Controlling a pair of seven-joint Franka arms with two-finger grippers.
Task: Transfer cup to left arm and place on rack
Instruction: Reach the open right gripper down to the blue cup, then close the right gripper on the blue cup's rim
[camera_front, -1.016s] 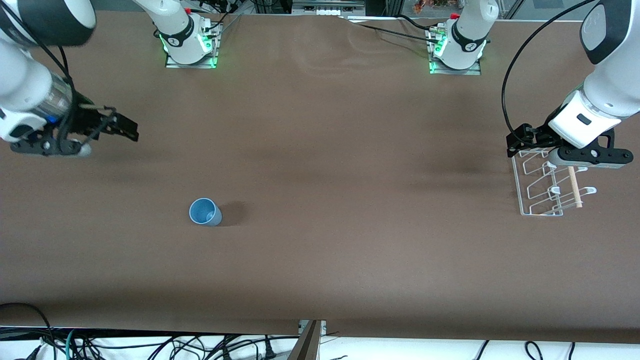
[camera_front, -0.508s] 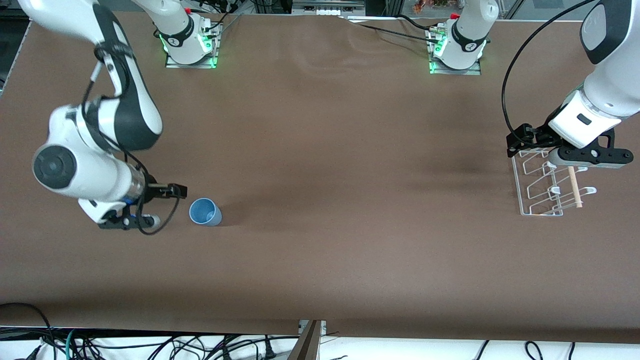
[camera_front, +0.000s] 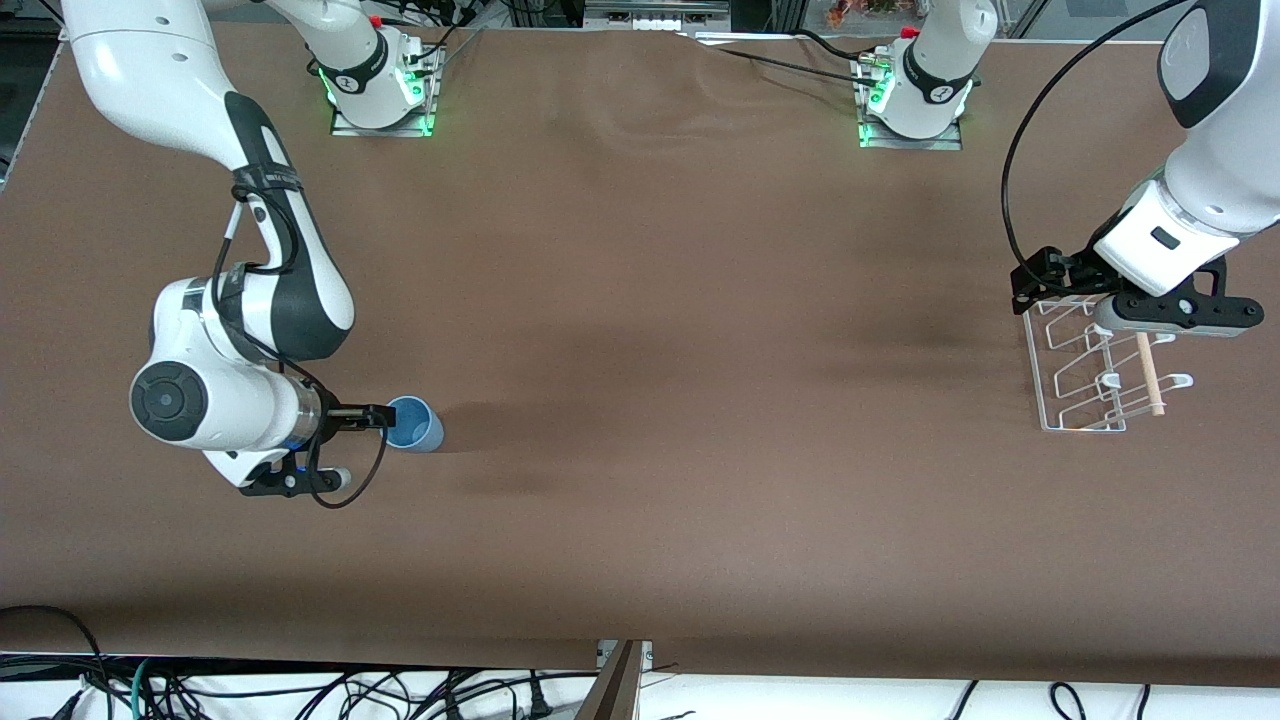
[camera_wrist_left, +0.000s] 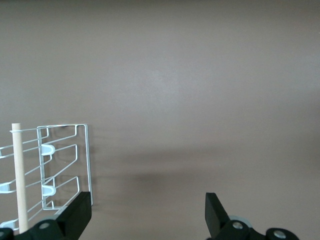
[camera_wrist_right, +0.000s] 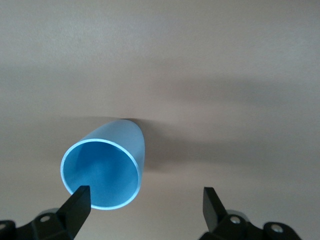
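The light-blue cup (camera_front: 413, 425) stands upright, mouth up, on the brown table toward the right arm's end. My right gripper (camera_front: 374, 418) is low beside it and open. In the right wrist view the cup (camera_wrist_right: 102, 172) sits off-centre by one finger (camera_wrist_right: 77, 200), not between the jaws of the right gripper (camera_wrist_right: 145, 202). My left gripper (camera_front: 1036, 280) waits, open and empty, over the end of the white wire rack (camera_front: 1085, 375) that is farther from the front camera. The rack (camera_wrist_left: 65, 165) also shows beside the left gripper (camera_wrist_left: 147, 210) in the left wrist view.
The rack's wooden dowel (camera_front: 1149, 373) runs along its side toward the left arm's end of the table, and shows in the left wrist view (camera_wrist_left: 19, 175). The two arm bases (camera_front: 378, 85) (camera_front: 915, 95) stand at the table's back edge. Cables hang below the table's front edge.
My right arm has swung in from the table's end and come down beside the cup, fingers pointing at it. The cup and the left arm have not moved.
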